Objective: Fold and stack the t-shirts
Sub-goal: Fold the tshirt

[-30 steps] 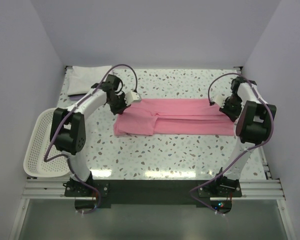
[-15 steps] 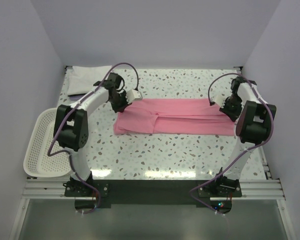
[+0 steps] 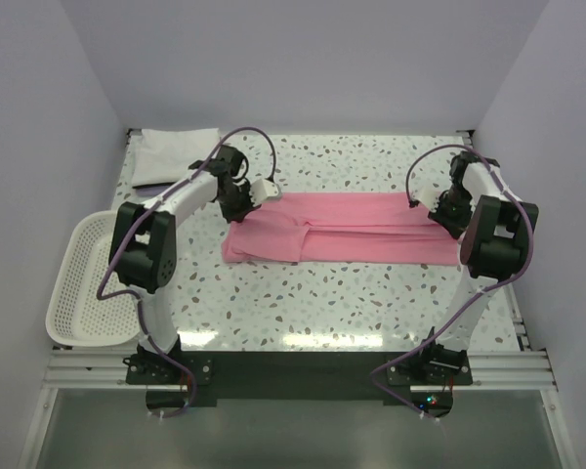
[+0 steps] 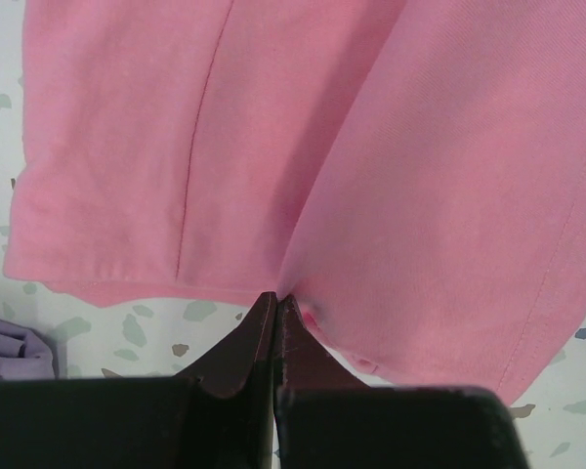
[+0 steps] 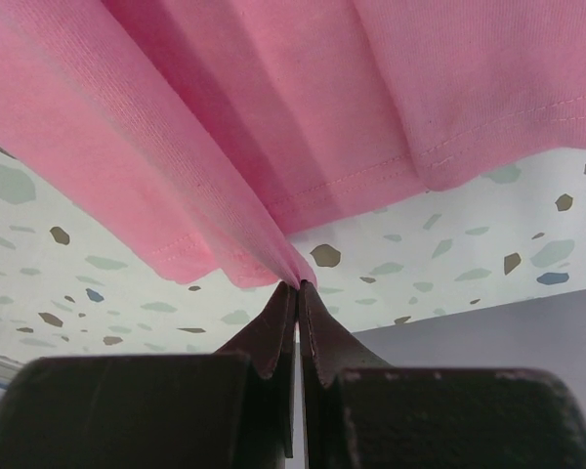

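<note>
Pink t-shirt (image 3: 342,230) is laid out as a long band across the middle of the speckled worktop (image 3: 371,293), folded lengthwise. White mesh basket (image 3: 73,293) sits at the near left edge. The white t-shirt (image 3: 176,151) is a folded rectangle in the far left corner, well apart from the pink one. My left pincer (image 4: 276,303) is pressed together on the pink t-shirt's left end, and my right pincer (image 5: 298,288) is pinching a hem corner at the right end.

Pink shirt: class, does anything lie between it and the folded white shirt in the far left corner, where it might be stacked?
No loose thing. Only the left arm, whose pincer grips the pink shirt, crosses the gap to the white shirt.
</note>
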### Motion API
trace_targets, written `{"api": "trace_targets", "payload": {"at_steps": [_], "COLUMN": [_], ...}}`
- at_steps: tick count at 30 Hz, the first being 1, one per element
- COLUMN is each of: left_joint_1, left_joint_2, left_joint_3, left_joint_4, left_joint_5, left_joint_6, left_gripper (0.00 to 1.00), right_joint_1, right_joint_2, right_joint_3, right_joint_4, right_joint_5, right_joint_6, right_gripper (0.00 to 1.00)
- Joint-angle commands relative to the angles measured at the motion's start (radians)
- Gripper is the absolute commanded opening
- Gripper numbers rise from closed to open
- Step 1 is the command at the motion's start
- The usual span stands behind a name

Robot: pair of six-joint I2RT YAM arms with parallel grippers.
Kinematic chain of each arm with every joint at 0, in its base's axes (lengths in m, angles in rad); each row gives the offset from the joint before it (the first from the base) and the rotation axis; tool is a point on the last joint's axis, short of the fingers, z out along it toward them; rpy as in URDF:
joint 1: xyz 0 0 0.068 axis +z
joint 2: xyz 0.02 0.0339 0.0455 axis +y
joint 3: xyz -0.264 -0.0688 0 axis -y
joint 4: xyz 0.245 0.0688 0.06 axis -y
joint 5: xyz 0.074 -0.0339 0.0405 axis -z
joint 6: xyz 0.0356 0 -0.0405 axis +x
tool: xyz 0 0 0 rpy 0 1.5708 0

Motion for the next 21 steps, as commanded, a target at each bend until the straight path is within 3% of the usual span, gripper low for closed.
{"api": "trace_targets", "payload": {"at_steps": [1, 14, 21], "left_joint_1": [-0.006, -0.005, -0.005], "left_joint_2": [-0.001, -0.051, -0.212], "left_joint_3": [0.019, -0.016, -0.128], "left_joint_4": [0.029, 0.016, -0.003], "left_joint_5": [-0.019, -0.017, 0.018], "left_joint_6": [0.035, 0.046, 0.057], "left_gripper": [0.00, 0.00, 0.00], "right_joint_1": [-0.001, 0.001, -0.003], "right_joint_2": [0.001, -0.048, -0.204], "right_joint_3": [-0.007, -0.027, -0.145], "right_joint_4": [0.019, -0.006, -0.046], "right_joint_5": [0.034, 0.031, 0.013], "right_joint_6": [0.004, -0.007, -0.044], "right_gripper": [0.00, 0.00, 0.00]}}
